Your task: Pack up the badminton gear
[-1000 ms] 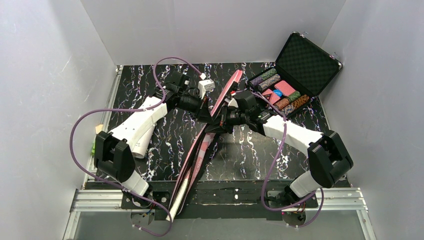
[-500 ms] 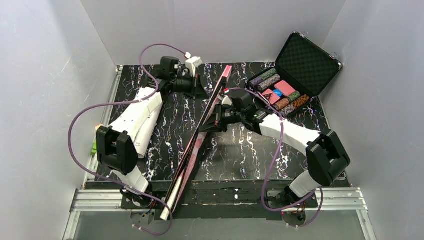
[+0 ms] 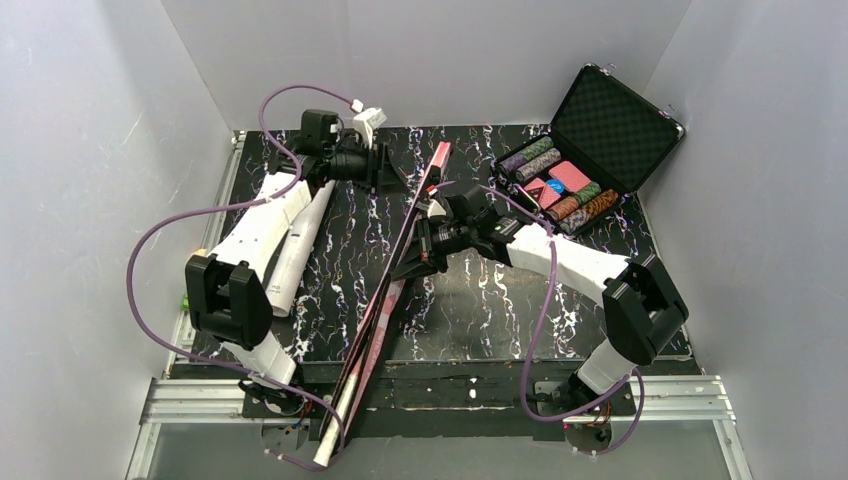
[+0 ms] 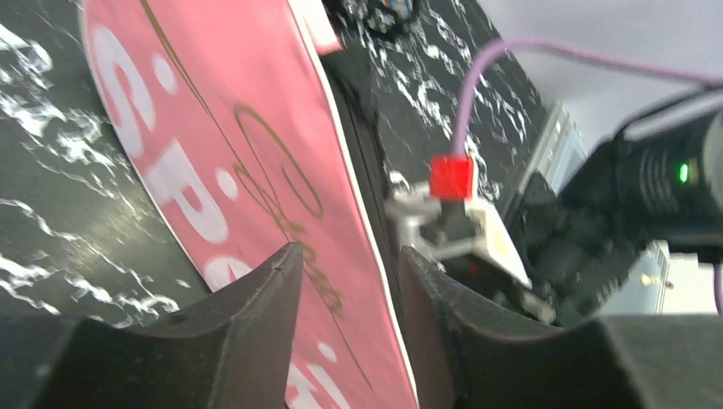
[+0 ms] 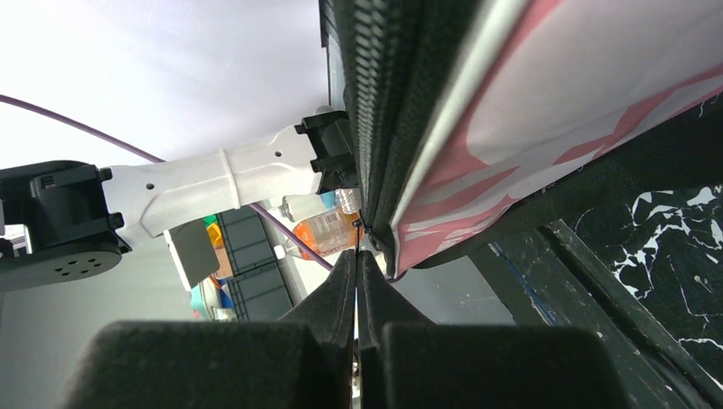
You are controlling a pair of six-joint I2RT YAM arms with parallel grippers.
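**Left gripper lets go of the bag; right gripper stays at the zip**

A second ago both arms met near the middle of the long pink racket bag with white "SPORT" lettering (image 3: 385, 300). Now the left gripper (image 3: 392, 172) has pulled back towards the far left. Its fingers stand apart with nothing between them. In its wrist view the left gripper (image 4: 345, 256) looks across at the pink bag (image 4: 230, 153) from just beside it, without touching.

The right gripper (image 3: 414, 258) has stayed against the bag's middle, and the bag has shifted only slightly with it. The bag now stands on its long edge, running diagonally from the far centre of the black marbled tabletop (image 3: 480, 300) past the near edge.

We judge that the left arm will soon grip the bag again and the right arm carries on closing the bag.

In the right wrist view the right gripper (image 5: 356, 256) has its fingers pressed together at the black zip line of the bag (image 5: 546, 128). We cannot make out whether a zip pull is pinched there.

We see no rackets or shuttlecocks, and the bag's inside is hidden. A long white-grey tube (image 3: 290, 270) lies at the left, partly under the left arm. An open black case of patterned chip rolls (image 3: 600, 130) sits at the far right.
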